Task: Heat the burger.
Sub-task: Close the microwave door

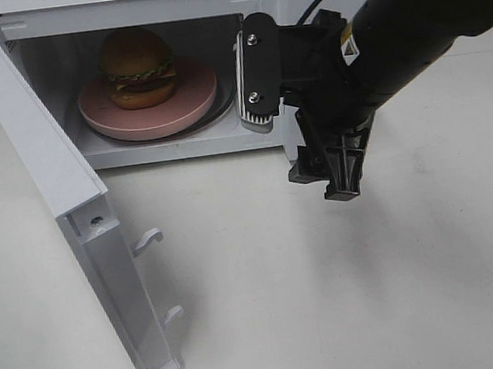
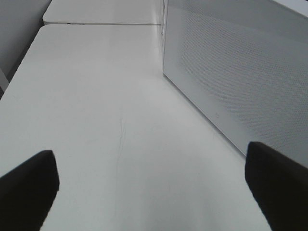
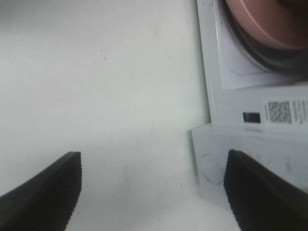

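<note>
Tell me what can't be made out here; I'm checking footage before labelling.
- Exterior high: the right front of the microwave is hidden behind the right arm.
- Right wrist: the burger is cut off by the frame edge; only part of the pink plate shows.
- Right wrist: print on the label is small and blurred.
- Left wrist: the left gripper shows only fingertips, cut by the frame edge.

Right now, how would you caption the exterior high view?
Burger on pink plate inside open microwave; right gripper open at its front.
</note>
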Available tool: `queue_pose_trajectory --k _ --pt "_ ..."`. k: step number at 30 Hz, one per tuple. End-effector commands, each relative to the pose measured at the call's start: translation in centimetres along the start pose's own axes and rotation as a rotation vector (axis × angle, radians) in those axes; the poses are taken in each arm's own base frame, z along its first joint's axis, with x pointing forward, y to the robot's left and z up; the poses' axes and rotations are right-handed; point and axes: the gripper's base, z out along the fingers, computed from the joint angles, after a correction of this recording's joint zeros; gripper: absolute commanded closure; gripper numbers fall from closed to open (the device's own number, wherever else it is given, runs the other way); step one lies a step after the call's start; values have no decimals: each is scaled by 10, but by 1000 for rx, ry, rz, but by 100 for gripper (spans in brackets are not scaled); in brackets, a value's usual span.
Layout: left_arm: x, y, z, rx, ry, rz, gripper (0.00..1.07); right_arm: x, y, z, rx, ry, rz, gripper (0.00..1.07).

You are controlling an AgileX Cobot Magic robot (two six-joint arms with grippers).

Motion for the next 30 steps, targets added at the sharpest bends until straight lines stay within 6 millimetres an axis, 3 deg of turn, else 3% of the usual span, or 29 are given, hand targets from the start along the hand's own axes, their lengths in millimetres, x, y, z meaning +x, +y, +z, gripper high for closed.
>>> queue_pose_trajectory --k 1,13,16,18,20,23,30 --pt "1 0 -2 4 -20 -2 3 8 6 -15 -24 39 152 31" --pt "1 0 -2 4 -20 -2 3 29 22 -57 -27 100 559 31" --pt "1 0 -2 4 -20 -2 3 37 27 -75 -35 152 672 31" --pt "1 0 -2 4 -20 -2 3 39 28 -80 -36 161 691 31" --pt "1 0 -2 4 -20 -2 3 47 34 -98 -43 207 754 31" --pt "1 0 -2 4 -20 -2 3 49 36 -102 -42 211 764 31" --pt "1 0 -2 4 -20 -2 3 64 46 -143 -17 195 811 31"
